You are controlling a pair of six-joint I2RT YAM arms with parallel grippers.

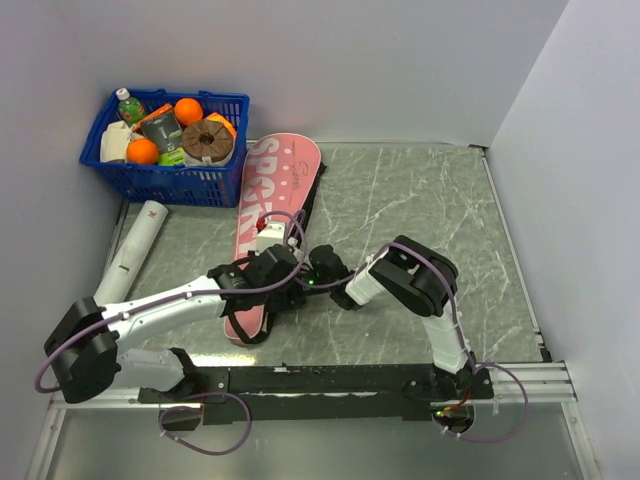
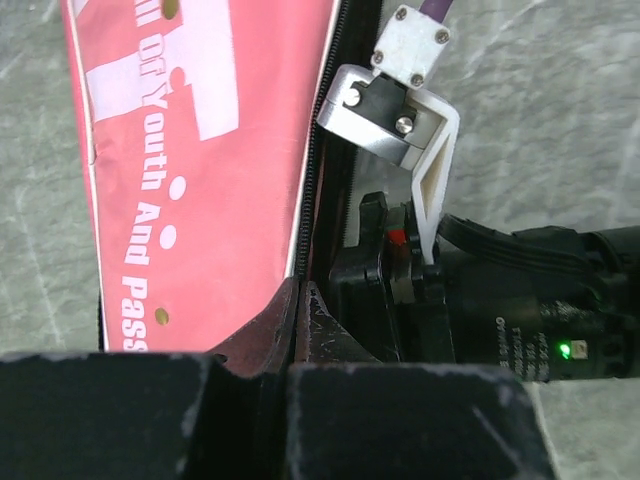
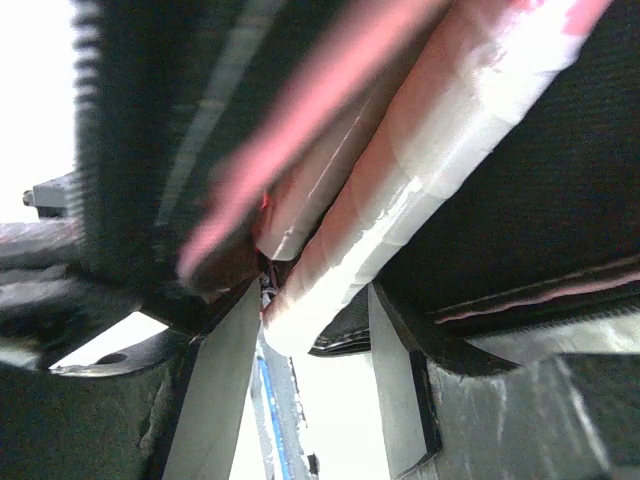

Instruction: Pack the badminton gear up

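Grey marble table (image 1: 420, 220). Pink racket bag (image 1: 275, 185) lies at centre, pointing to 12 o'clock. Your left gripper (image 2: 287, 365) clamps its near flap, likely to hold the mouth apart. Your right gripper (image 3: 310, 370), at the bag's 3 o'clock, is half open around a whitish racket handle (image 3: 400, 190), probably feeding it inside.

Robotics lab test cell. Plain white panel walls (image 1: 400, 60) on three sides; grey marble-patterned worktop (image 1: 420, 220); metal rail (image 1: 525, 380) at near edge carrying left arm (image 1: 160, 310) and right arm (image 1: 445, 330); loose purple cables (image 1: 244, 425); blue basket (image 1: 160, 185) of groceries in far left corner.
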